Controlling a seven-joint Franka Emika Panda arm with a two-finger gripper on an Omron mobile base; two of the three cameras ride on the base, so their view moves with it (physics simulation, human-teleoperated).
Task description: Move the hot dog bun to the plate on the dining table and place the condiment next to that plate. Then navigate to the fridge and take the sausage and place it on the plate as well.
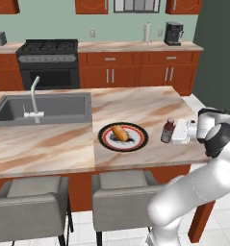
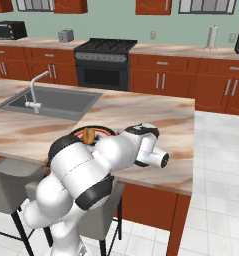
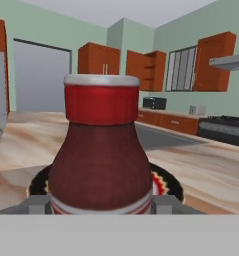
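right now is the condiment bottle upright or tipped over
Upright. The condiment stands on the dining table just right of the plate, cap on top; the hand view shows its neck vertical.

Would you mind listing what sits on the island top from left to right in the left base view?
Sink → white tap → plate with the hot dog bun on it → condiment → gripper, right beside the bottle.

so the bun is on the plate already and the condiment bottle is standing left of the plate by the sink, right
Not quite. The hot dog bun does lie on the plate, but the condiment stands to the plate's right, away from the sink, with the gripper around it. The left base view shows this.
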